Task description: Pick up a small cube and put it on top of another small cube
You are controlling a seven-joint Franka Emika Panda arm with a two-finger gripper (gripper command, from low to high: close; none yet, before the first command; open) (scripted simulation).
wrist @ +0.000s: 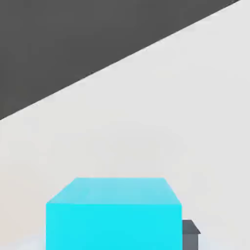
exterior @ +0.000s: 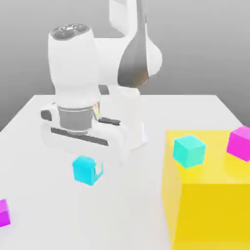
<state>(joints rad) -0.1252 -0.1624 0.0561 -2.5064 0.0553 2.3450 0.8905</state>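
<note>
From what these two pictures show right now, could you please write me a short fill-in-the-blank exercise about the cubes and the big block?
1. The turquoise cube rests on top of the big ____ block.
2. The cube sharing that block's top with the turquoise one is ____ in colour.
3. The sky-cyan small cube is held above the white ____.
4. In the exterior view, the sky-cyan small cube lies to the ____ of the big block.

Missing words: yellow; magenta; table; left

Smooth matt sky-cyan small cube [exterior: 84,170] held above a smooth matt white table [exterior: 195,112].
</note>
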